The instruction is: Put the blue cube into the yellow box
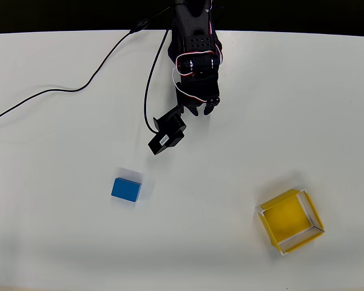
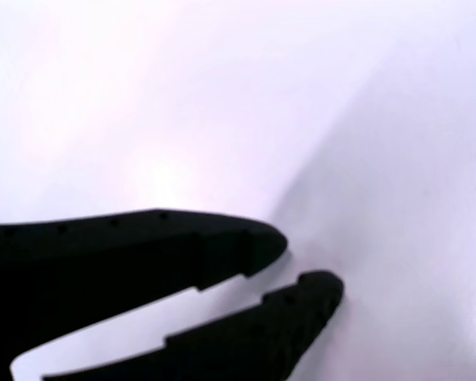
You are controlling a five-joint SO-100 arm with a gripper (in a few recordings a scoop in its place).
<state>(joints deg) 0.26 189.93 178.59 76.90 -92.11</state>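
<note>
Overhead view has the black arm (image 1: 194,42) coming in from 12 o'clock on a plain white table (image 1: 48,242), folded up close to its base, with red and white wires looped around the upper part. Its gripper (image 1: 201,111) sits just below that, tips aimed toward 6 o'clock, and nothing is between them. A black boxy part (image 1: 167,134) hangs off at about 7 o'clock from the gripper, and a thin black cable (image 1: 60,91) snakes away from the arm toward 9 o'clock.

Blue cube (image 1: 126,189) lies on the table at roughly 7 o'clock from the gripper, well apart from it, just sitting there on its own. Yellow box (image 1: 289,220) is over at about 4 o'clock from the gripper, open side up, turned a bit askew, nothing inside. Cube and box are well apart from each other too.

Wrist view is pretty blown out, but both black fingers (image 2: 222,238) show against the white tabletop with a narrow gap between the tips, so the jaws look nearly closed and hold nothing.
</note>
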